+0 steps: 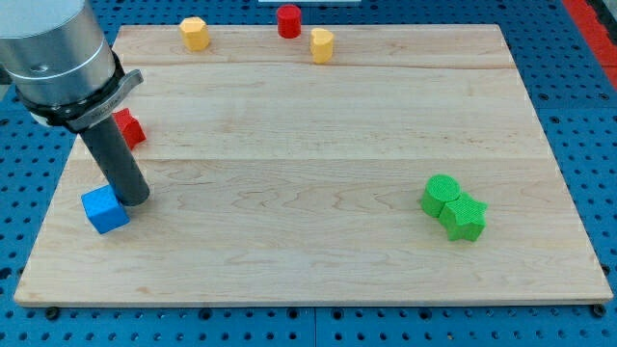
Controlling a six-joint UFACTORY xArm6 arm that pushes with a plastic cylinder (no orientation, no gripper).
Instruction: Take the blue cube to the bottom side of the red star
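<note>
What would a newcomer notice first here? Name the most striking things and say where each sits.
The big grey arm fills the view's top left, its dark rod reaching down so that my tip sits right beside the blue cube, just to its upper right, near the board's left edge. A red star lies above them, partly hidden by the arm. At the view's right, two green blocks huddle together.

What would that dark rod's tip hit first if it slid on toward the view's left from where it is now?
The blue cube. My tip sits right at the cube's right side, seemingly touching, though contact is hard to confirm. The red star lies toward the view's top, off that line, partly hidden behind the rod.
</note>
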